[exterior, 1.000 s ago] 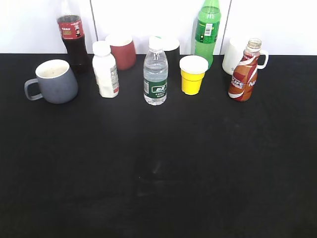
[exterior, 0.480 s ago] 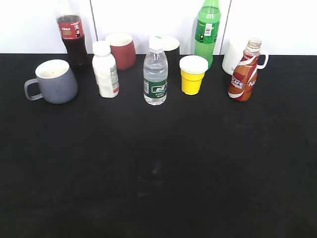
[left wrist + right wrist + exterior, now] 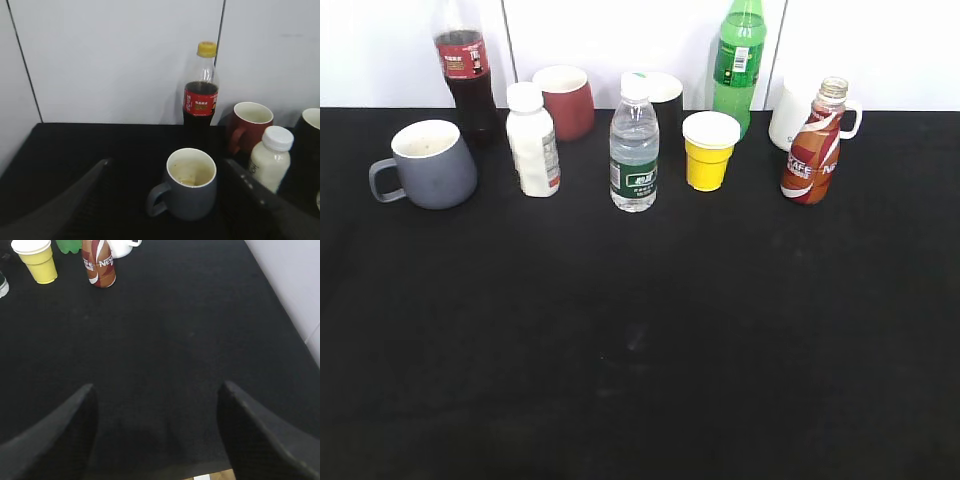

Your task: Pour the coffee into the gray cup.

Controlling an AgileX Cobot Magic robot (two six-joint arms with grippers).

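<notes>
Coffee, the small curvy bottle (image 3: 811,145) with red-brown wrap and white swirl, stands upright at the far right of the black counter (image 3: 640,330), just in front of a white mug (image 3: 790,115), near a yellow cup (image 3: 708,150). Rounded blue-gray mug (image 3: 428,163) sits far left, well apart, handle pointing left.

Right tool (image 3: 155,405): released, jaws spread, nothing held, well short of the bottle. Left tool (image 3: 167,172): released, mug framed between its jaws.

Your step, as I judge it: reach with the left tool, grip the blue-gray mug. The bottle's cap looks absent, so keep it upright in transit.
</notes>
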